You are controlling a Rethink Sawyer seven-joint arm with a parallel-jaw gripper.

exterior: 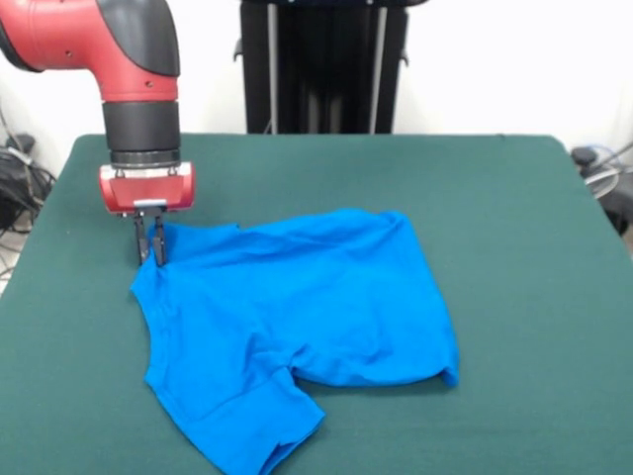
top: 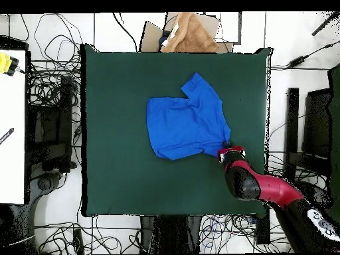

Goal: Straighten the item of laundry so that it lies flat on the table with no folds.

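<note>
The jaws pinch the blue T-shirt's corner; its rumpled body spreads from them over the tabletop.

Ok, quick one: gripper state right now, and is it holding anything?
Gripper: fingers close together at the far edge of the blue T-shirt, apparently pinching the cloth there, low over the table.

T-shirt sleeve tip below frame edge

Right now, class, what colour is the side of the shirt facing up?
Plain bright blue, no print showing, on the shirt; the front view shows it best.
</note>
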